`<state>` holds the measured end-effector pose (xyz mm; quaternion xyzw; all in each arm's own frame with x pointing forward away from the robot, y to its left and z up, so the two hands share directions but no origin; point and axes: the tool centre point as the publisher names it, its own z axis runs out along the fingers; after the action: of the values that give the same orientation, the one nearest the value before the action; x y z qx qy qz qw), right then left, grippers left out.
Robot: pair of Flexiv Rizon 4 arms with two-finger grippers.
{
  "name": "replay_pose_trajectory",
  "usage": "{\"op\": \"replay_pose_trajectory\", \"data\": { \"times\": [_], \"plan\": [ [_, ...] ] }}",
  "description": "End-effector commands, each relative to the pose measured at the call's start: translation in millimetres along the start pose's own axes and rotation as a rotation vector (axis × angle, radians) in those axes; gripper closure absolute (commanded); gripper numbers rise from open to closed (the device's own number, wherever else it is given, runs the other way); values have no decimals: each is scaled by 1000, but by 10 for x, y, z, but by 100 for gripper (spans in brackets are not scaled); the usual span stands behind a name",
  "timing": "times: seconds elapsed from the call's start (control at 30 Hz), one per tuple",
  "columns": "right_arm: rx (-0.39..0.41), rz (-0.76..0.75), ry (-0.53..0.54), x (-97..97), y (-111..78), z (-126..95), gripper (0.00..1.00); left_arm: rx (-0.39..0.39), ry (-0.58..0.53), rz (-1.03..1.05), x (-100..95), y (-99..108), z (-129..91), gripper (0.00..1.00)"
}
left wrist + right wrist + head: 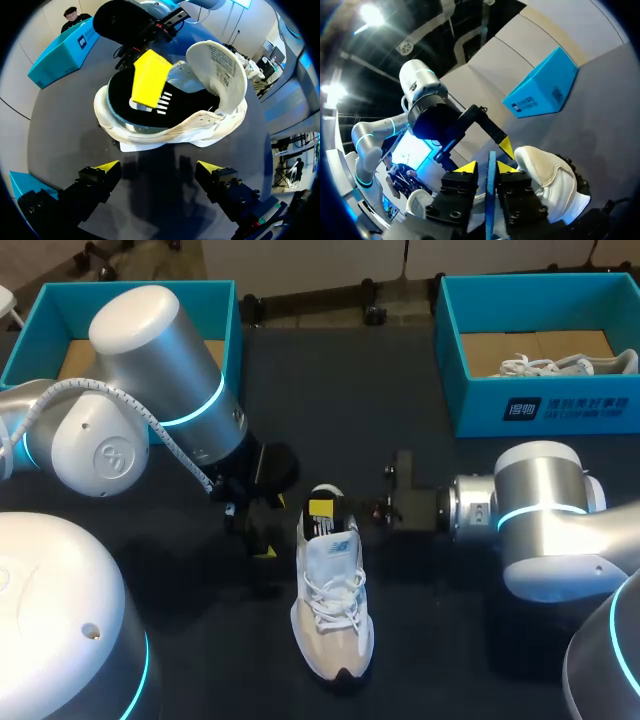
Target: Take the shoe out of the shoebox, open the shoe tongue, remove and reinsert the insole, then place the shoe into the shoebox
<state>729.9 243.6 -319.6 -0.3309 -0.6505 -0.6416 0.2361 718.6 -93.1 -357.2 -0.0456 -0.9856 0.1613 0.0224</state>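
Observation:
A white sneaker (pixel 332 610) lies on the dark table between my two grippers, toe toward the front edge. In the left wrist view the shoe (pixel 200 127) sits just ahead of my left gripper (pixel 157 167), which is wide open and empty. The tongue (pixel 220 65) is folded up and back. The black insole (pixel 150 75) sticks up out of the heel opening. My right gripper (pixel 487 167) straddles the insole's thin edge (pixel 491 200); one finger touches it and a narrow gap shows at the other.
A teal shoebox (pixel 540 405) at the back right holds another white shoe (pixel 560 365). A second teal box (pixel 30 350) stands at the back left behind my left arm. Bare dark tabletop lies in front of the sneaker.

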Motion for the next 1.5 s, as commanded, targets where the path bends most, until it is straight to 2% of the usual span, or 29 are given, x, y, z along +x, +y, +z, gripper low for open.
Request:
{"op": "replay_pose_trajectory", "data": {
  "times": [0.03,0.2,0.37,0.5,0.53,0.57,0.6,0.7,0.87,0.93,1.1,1.4,1.5],
  "plan": [
    [-7,36,6,-94,-41,-3,100,2,-3,1,9,10,8,0],
    [-5,83,-3,-135,-166,1,100,2,-3,1,9,10,8,0],
    [3,113,-21,-77,-318,-4,100,2,-3,1,9,10,8,0],
    [9,114,-31,-37,-343,-5,100,2,-3,1,9,10,8,0],
    [5,106,-30,-28,-327,-10,96,2,-3,1,9,10,8,0],
    [1,95,-29,-18,-307,-13,76,2,-3,1,9,10,8,0],
    [-2,85,-29,-8,-285,-13,64,2,-3,1,9,10,8,0],
    [-5,59,-32,20,-210,-15,52,2,-3,1,9,10,8,0],
    [6,30,-46,40,-86,-28,50,2,-3,1,9,10,8,0],
    [12,21,-44,45,-48,-37,45,2,-3,1,9,10,8,0],
    [21,-3,-56,65,59,-78,46,2,-3,1,9,10,8,0],
    [58,-4,-104,99,135,-200,48,2,-3,1,9,10,8,0],
    [68,4,-121,90,140,-256,44,2,-3,1,9,10,8,0]
  ]
}}
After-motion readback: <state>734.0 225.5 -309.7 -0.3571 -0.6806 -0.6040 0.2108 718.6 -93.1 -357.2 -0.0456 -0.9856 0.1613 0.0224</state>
